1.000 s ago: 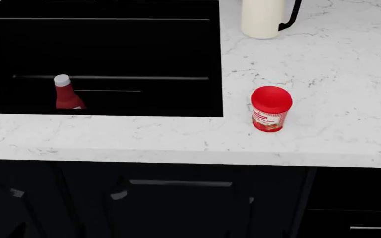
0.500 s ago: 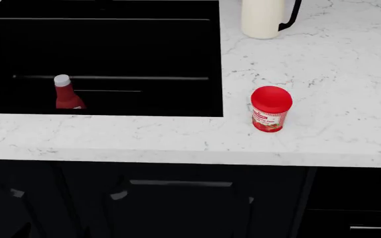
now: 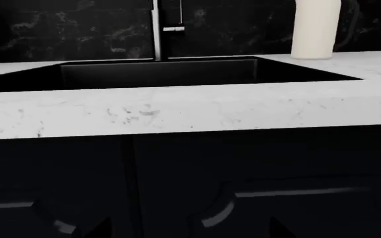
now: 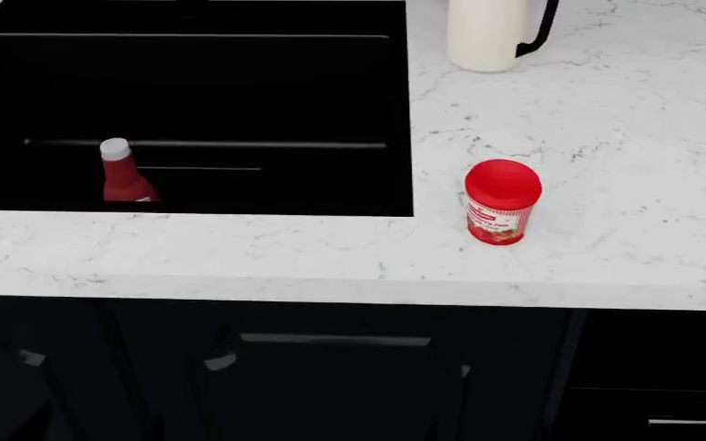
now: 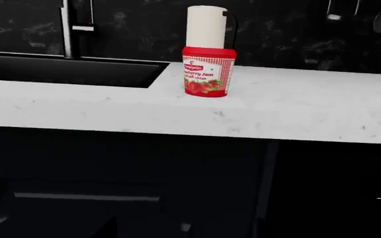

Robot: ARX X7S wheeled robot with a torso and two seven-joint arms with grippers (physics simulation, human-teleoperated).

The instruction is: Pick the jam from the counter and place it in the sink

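The jam (image 4: 502, 202), a small jar with a wide red lid and a red-and-white label, stands upright on the white marble counter (image 4: 623, 119), just right of the black sink (image 4: 206, 92). It also shows in the right wrist view (image 5: 208, 72), beyond the counter's front edge. Both grippers just show at the bottom edge of the head view. My left gripper (image 3: 190, 233) and right gripper (image 5: 184, 233) show only as dark fingertips set wide apart, low in front of the dark cabinets. Both are open, empty and far from the jam.
A red ketchup bottle (image 4: 120, 175) with a white cap stands in the sink. A cream jug (image 4: 488, 32) with a dark handle stands behind the jam at the counter's back. The black faucet (image 3: 156, 29) rises behind the basin. Dark cabinet doors (image 4: 328, 377) with handles sit below the counter.
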